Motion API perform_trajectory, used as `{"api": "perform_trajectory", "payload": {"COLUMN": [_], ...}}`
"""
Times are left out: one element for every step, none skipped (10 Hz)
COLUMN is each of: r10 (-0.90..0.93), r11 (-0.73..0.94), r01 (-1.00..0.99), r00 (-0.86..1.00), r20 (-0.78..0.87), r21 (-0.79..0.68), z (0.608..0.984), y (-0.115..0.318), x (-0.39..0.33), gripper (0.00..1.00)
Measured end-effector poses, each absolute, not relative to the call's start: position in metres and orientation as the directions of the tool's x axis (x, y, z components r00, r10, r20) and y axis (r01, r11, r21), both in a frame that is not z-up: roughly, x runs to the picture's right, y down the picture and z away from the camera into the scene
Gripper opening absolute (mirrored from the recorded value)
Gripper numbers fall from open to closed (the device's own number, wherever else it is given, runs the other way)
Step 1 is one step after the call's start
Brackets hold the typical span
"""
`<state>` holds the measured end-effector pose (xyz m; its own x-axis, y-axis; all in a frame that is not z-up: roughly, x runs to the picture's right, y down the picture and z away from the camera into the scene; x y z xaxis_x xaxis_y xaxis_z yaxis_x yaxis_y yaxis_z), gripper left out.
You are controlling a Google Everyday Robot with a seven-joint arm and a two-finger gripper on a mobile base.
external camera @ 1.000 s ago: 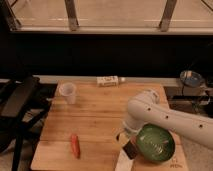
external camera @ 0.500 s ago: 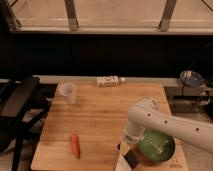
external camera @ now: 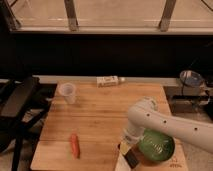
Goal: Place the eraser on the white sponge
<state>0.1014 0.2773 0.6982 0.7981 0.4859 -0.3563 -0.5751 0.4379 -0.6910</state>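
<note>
My white arm point(external camera: 165, 122) reaches in from the right and bends down to the table's front edge. My gripper point(external camera: 128, 152) is low over the wooden table point(external camera: 100, 120), just left of the green bowl point(external camera: 157, 145). A small pale block, which looks like the white sponge point(external camera: 123, 148), shows right under the gripper and is partly hidden by it. A small black block, probably the eraser point(external camera: 133, 160), sits at the gripper's tip beside the pale block. I cannot tell whether it is held or resting.
An orange-red carrot-shaped object point(external camera: 75, 145) lies at the front left. A white cup point(external camera: 67, 93) stands at the back left. A white labelled bottle point(external camera: 110, 81) lies at the back edge. Black frames flank the table on both sides.
The arm has shifted a little left and down toward the table's front edge. The carrot, cup, bottle and bowl have not moved.
</note>
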Motion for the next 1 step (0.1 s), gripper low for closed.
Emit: {"api": "perform_trajectory", "payload": {"r10": [0.48], "r11": [0.438], "r01": [-0.572], "r00": [0.801], "r20": [-0.358], "r21": [-0.693], "z": [0.6995], "y": [0.2772], "x": [0.1009], "gripper": [0.8]}}
